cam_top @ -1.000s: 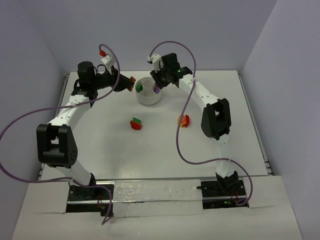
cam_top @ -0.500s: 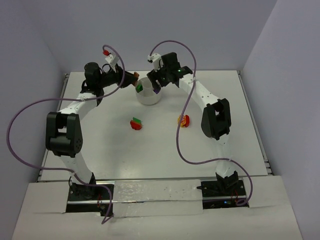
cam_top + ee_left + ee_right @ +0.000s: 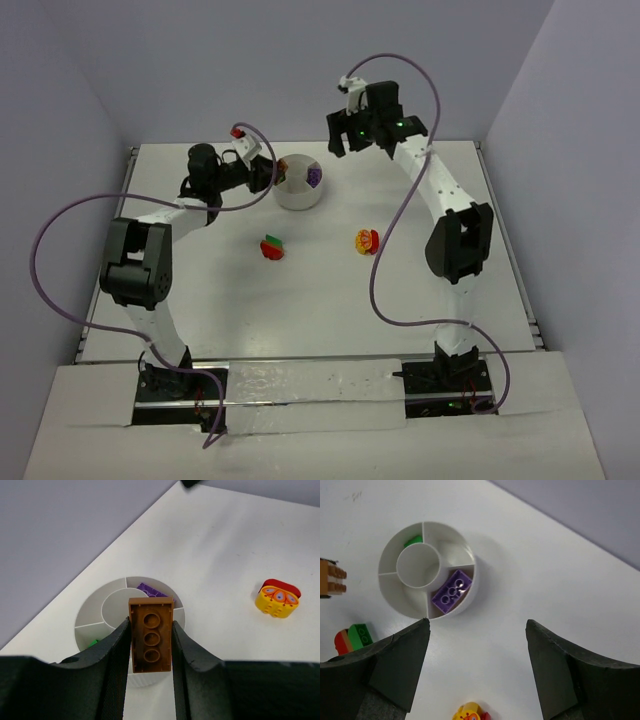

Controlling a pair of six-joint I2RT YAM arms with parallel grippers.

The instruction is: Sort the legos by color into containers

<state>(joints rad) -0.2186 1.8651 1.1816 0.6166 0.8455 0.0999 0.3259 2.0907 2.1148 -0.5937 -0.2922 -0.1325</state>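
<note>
The white bowl (image 3: 299, 195) stands at the back of the table, split into a centre well and wedge sections. A purple lego (image 3: 451, 592) lies in one wedge and a green one (image 3: 412, 542) in another. My left gripper (image 3: 150, 625) is shut on an orange-brown lego (image 3: 150, 635), held just over the bowl's near rim (image 3: 90, 611). My right gripper (image 3: 477, 625) hangs open and empty, high above the table beside the bowl. On the table lie a red-and-green lego (image 3: 272, 247) and a yellow-and-red lego (image 3: 367, 240).
Purple cables loop off both arms over the table. Grey walls close in the back and both sides. Rails run along the table's left and right sides.
The right gripper opened, left the purple lego in a bowl wedge, then rose and drew back to the right. The left gripper carried the orange-brown lego right, up to the bowl's rim.
</note>
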